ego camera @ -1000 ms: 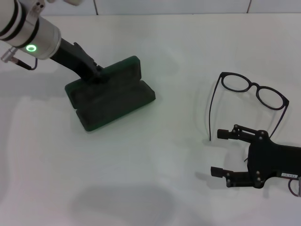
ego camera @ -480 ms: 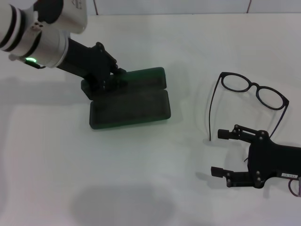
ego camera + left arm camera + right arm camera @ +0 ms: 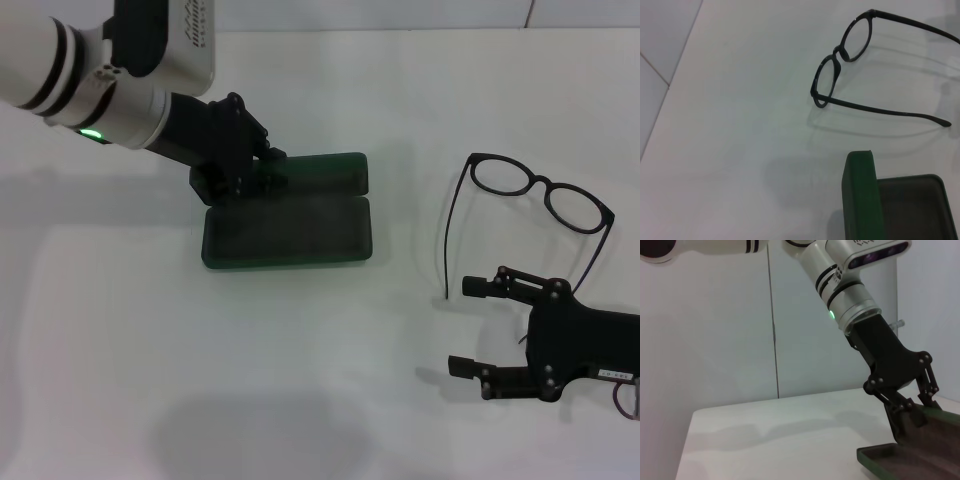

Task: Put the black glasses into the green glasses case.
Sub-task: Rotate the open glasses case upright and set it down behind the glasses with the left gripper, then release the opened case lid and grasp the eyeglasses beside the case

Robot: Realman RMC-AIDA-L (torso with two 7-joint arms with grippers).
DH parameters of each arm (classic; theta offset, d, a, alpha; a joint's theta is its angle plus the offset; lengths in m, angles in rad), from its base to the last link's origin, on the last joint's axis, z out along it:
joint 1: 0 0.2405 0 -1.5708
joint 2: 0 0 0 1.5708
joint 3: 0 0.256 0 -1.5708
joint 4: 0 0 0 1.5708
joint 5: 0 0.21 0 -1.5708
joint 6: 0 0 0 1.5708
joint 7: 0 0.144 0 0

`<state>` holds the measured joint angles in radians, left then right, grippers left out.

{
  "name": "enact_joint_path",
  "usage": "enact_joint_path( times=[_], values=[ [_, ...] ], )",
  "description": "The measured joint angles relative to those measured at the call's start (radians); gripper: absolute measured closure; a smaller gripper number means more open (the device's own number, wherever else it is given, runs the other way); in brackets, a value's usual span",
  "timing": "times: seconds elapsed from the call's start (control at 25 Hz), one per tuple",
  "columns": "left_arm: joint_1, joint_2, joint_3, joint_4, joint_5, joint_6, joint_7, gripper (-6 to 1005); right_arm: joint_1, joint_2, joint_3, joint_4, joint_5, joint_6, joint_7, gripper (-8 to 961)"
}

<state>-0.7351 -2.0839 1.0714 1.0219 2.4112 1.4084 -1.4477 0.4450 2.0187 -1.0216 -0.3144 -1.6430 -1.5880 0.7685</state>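
The left gripper (image 3: 262, 165) holds the open green glasses case (image 3: 290, 225) by its lid; the black glasses (image 3: 540, 190) lie just beyond the wide-open right gripper (image 3: 465, 325).

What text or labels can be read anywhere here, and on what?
Left arm: dark lettering on its white housing, too blurred to read.
Right gripper: small white label on its body, too small to read.
Case, glasses: no text visible.
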Motion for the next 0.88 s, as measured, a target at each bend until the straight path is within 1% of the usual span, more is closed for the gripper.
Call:
enact_joint_path(
  times=[0.16,0.44,0.56,0.8,0.88],
  values=[
    [0.038,-0.006,0.018,0.032,-0.031,-0.024,0.001,802,0.000,0.000,0.000,0.000,-0.001,-0.001,0.000,79],
    [0.119,-0.008,0.164,0.085,-0.063,-0.113,-0.009,745,0.000,-0.001,-0.002,0.001,-0.001,-0.002,0.000,79],
    [0.137,-0.008,0.192,0.106,-0.077,-0.136,-0.012,688,-0.001,-0.002,-0.002,0.001,-0.001,-0.001,0.004,79],
    [0.141,-0.001,0.171,0.133,-0.131,-0.116,-0.079,575,-0.002,-0.003,-0.001,0.001,-0.001,-0.001,0.011,78],
    [0.141,-0.001,0.133,0.135,-0.134,-0.089,-0.113,537,-0.002,-0.004,0.000,0.002,-0.002,-0.002,0.011,78]
  ],
)
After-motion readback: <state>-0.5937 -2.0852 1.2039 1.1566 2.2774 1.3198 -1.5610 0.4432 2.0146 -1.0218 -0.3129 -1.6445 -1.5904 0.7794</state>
